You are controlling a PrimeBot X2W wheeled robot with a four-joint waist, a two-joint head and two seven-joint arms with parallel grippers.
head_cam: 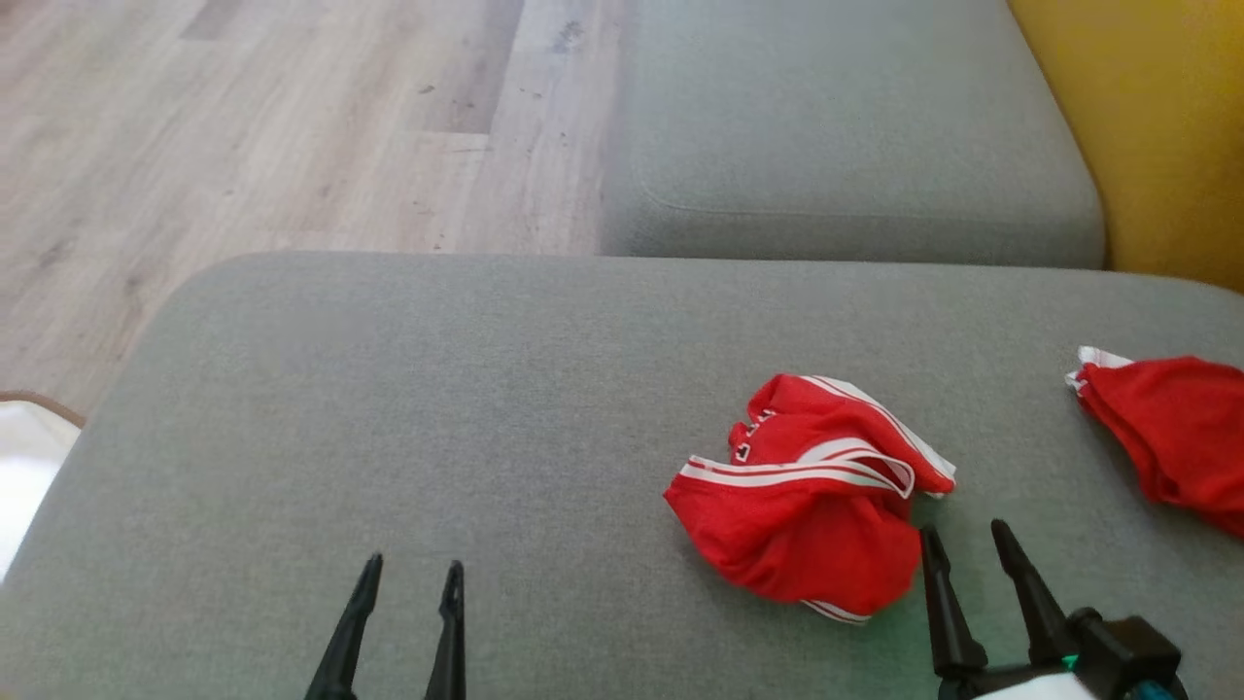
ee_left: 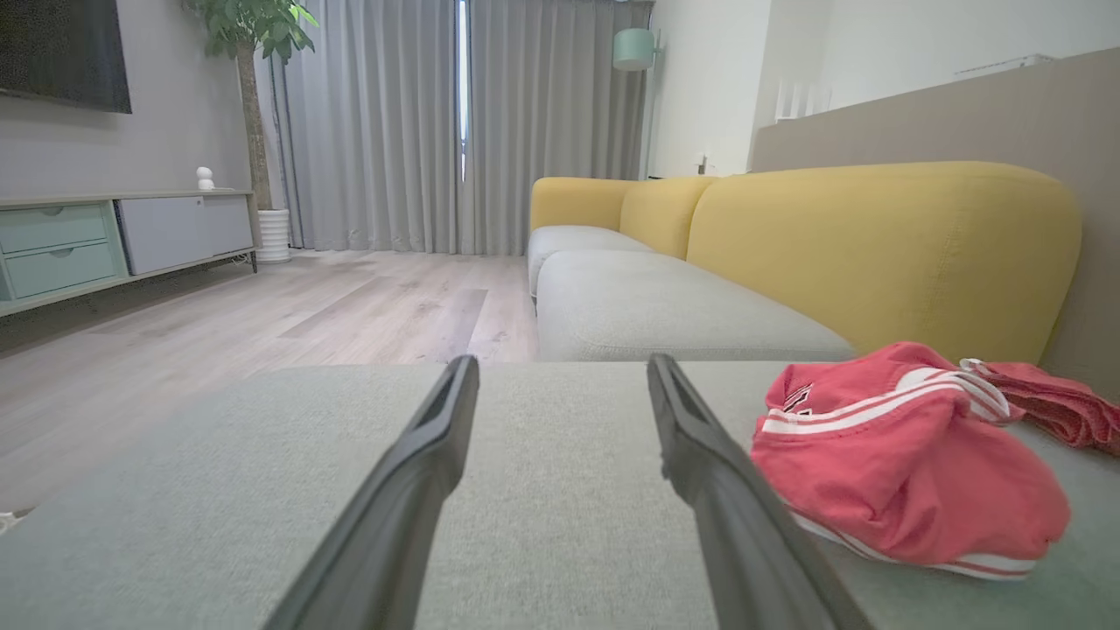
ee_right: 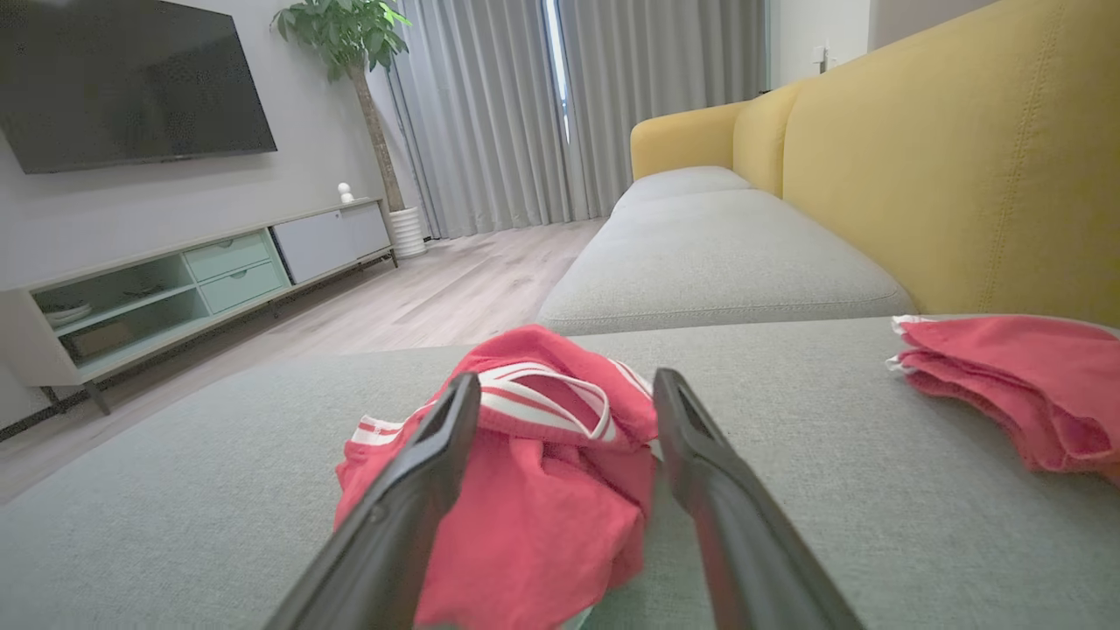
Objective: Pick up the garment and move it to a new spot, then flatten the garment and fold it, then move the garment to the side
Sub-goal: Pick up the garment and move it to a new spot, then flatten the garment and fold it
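white marks on the red garment [head_cam: 807, 525] are too small to read.

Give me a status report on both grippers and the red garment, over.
Both open, empty: left gripper over bare cushion, right gripper beside the garment. It lies crumpled, not yet flattened. Far right, second red garment lies apart.

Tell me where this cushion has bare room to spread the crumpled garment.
Bare: the left half of the cushion, from its floor-side edge to the crumpled garment, around the left tool. Crowded: the right, with the right tool beside that garment and a second red garment at the edge.
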